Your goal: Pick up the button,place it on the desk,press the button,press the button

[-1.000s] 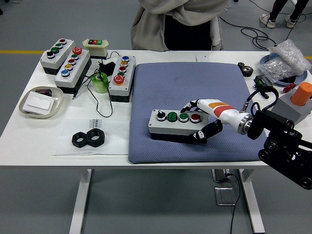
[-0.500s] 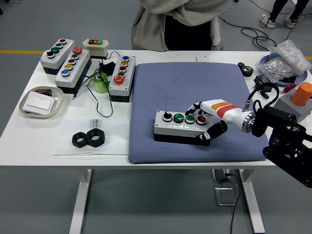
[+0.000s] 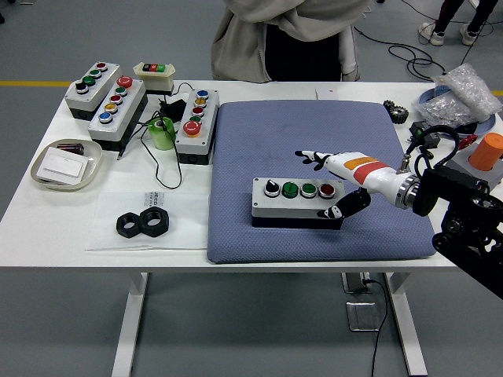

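Four-button control box (image 3: 297,201) set down on blue mat (image 3: 314,133), toward worktop's (image 3: 189,228) near edge. Right robot hand (image 3: 330,184) at its right end, fingers (image 3: 308,158) spread above, thumb beside, gripping nothing. Pressing step probably next: fingertip onto one button.

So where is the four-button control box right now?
In the head view, the four-button control box lies on the blue mat, in its near half, with the right hand at its right end.
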Robot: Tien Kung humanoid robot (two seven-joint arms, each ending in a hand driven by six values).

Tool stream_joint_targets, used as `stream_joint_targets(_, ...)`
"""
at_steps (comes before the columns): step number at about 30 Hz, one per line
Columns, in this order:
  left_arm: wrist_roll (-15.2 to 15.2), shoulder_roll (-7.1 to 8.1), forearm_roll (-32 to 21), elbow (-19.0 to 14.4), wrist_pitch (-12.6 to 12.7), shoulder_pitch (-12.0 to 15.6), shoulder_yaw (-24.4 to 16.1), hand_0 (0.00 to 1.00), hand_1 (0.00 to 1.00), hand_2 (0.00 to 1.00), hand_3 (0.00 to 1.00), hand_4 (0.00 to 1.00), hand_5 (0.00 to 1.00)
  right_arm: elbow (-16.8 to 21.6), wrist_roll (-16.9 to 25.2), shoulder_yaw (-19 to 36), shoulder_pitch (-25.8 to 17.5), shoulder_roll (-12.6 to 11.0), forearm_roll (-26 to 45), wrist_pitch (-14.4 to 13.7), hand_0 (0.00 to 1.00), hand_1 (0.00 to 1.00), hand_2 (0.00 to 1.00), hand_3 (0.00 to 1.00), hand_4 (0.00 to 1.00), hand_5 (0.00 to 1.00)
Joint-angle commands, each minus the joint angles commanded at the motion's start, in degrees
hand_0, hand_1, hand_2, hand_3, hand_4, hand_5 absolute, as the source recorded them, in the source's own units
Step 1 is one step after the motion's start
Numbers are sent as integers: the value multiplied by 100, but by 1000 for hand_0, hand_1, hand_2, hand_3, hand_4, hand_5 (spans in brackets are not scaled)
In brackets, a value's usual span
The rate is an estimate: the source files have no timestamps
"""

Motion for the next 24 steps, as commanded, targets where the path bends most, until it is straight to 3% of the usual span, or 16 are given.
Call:
stream_joint_targets(3, 3, 1, 20, 2, 0, 13, -10, 773, 804, 885, 807, 566, 998, 235, -97, 189, -141, -124, 179, 81, 889, 808, 955, 998, 910, 2)
stream_joint_targets(6, 1, 4, 24, 4, -1, 26, -12, 773, 804, 885, 807, 566, 998, 538, -308, 354, -322, -278, 505, -273, 889, 808, 955, 998, 910, 2)
stream_joint_targets(7, 2, 4, 31, 4, -1, 31, -16, 773, 804, 885, 805, 566, 998, 630, -394, 395, -371, -313, 590, -460, 683, 532, 587, 987, 820, 86)
stream_joint_targets(12, 18, 9, 88, 6, -8, 41, -42, 773, 804, 885, 805, 566, 998, 937, -715, 601, -562, -480, 682, -1470, 683, 532, 587, 987, 820, 86)
stream_joint_targets(13, 17, 9, 88, 6, -8, 45, -44, 773, 804, 885, 804, 565, 998, 998, -688, 659, -608, -530, 798, -1613, 338, 106, 248, 728, 570, 13)
stream_joint_targets(14, 19, 11, 96, 5, -10, 47, -46, 773, 804, 885, 804, 565, 998, 1076, -664, 704, -663, -596, 904, -1681, 338, 106, 248, 728, 570, 13)
stream_joint_targets(16, 17, 14, 92, 3, -10, 47, -42, 773, 804, 885, 804, 565, 998, 1148, -637, 741, -713, -658, 976, -1648, 338, 106, 248, 728, 570, 13)
stream_joint_targets(18, 11, 16, 75, 2, -8, 42, -29, 773, 804, 885, 804, 565, 998, 1241, -628, 767, -774, -737, 957, -1433, 338, 106, 248, 728, 570, 13)
stream_joint_targets(19, 11, 17, 72, 1, -8, 40, -26, 773, 804, 885, 804, 566, 998, 1261, -630, 769, -787, -754, 944, -1368, 113, 2, 97, 682, 505, 2)
stream_joint_targets(24, 10, 17, 66, -2, -8, 27, -24, 773, 804, 885, 804, 566, 998, 1360, -790, 660, -834, -791, 742, -883, 113, 2, 97, 682, 505, 2)
